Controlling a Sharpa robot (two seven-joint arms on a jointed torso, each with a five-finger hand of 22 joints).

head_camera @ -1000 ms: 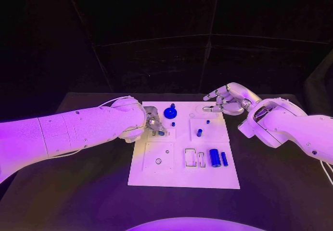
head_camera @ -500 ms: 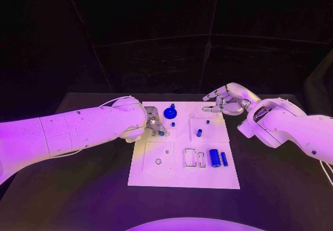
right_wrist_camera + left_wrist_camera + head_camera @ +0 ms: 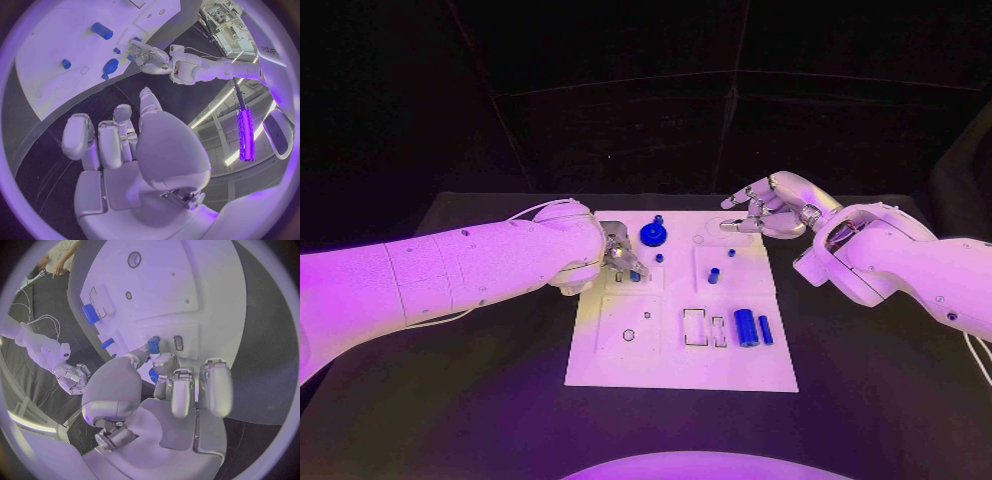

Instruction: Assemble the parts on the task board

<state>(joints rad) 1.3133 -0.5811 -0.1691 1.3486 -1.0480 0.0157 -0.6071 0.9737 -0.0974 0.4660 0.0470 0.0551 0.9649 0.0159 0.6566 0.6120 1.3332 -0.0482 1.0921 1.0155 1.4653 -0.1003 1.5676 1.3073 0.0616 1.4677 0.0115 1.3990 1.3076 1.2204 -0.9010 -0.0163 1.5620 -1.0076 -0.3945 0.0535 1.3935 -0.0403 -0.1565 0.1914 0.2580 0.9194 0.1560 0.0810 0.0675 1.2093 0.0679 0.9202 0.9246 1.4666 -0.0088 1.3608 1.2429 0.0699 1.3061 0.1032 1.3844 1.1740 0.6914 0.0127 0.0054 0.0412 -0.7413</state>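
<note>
left hand point(image 3: 620, 258) low over task board point(image 3: 682, 370) far-left slots, nearly closed

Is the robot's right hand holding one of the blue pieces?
No, the right hand hovers over the far right corner of the task board with nothing in its fingers; the blue parts lie apart from it.

A black desk point(image 3: 488, 400) carries everything here, its dark top stretching out past the task board point(image 3: 678, 365) on every side. The task board, a white rectangular plate, lies flat on the desk at the middle, its long sides running from 6 o'clock to 12 o'clock. Bare dark desk surface shows at 3 o'clock, 6 o'clock and 9 o'clock of the board.
</note>
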